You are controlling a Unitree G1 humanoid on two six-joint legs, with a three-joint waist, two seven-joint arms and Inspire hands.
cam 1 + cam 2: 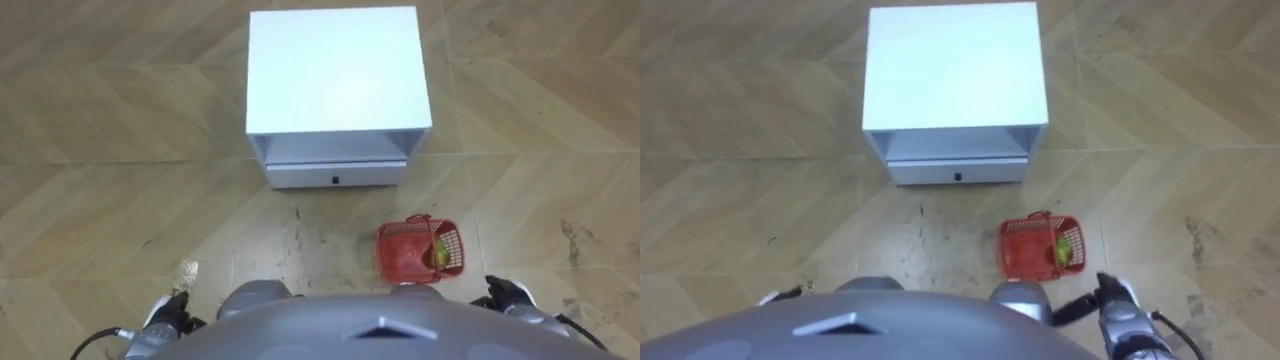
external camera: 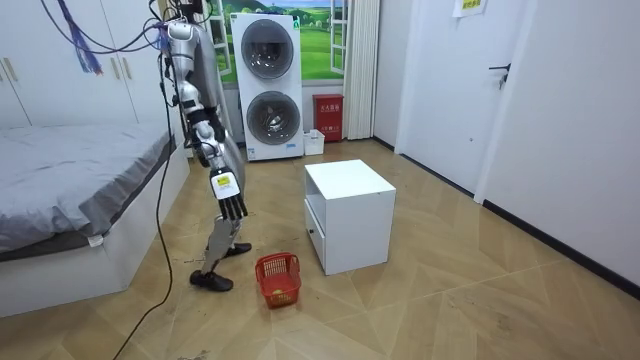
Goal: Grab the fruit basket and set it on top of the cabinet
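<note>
In the left eye view, the basket [image 1: 420, 247] sat on the floor [image 1: 100, 150] in front of the cabinet [image 1: 338, 70], off toward its right corner and apart from its drawer [image 1: 336, 176]. The right hand [image 1: 511, 295] hung near the basket, to its right and a little closer to the robot, not touching it. The left hand [image 1: 166, 313] showed at the lower left, well apart from the basket; whether it was spread or closed could not be told. The basket was red with lattice walls and held green and yellow fruit [image 1: 438, 255] against its right wall.

In the room view, the robot stood upright between the bed [image 2: 80, 170] and the cabinet [image 2: 350, 215], facing the cabinet. The basket [image 2: 278, 279] lay on the floor near its feet, on the camera's side. The right hand [image 2: 229, 205] hung by the thigh, well above the basket, its fingers straight and relaxed, holding nothing. A red box [image 2: 328, 115] beside the stacked washers [image 2: 268, 85] bore print too small to read.

In the right eye view, the basket [image 1: 1040, 247] lay just left of the right hand [image 1: 1120, 300] and apart from it, with the fruit [image 1: 1065, 250] at its right side.
</note>
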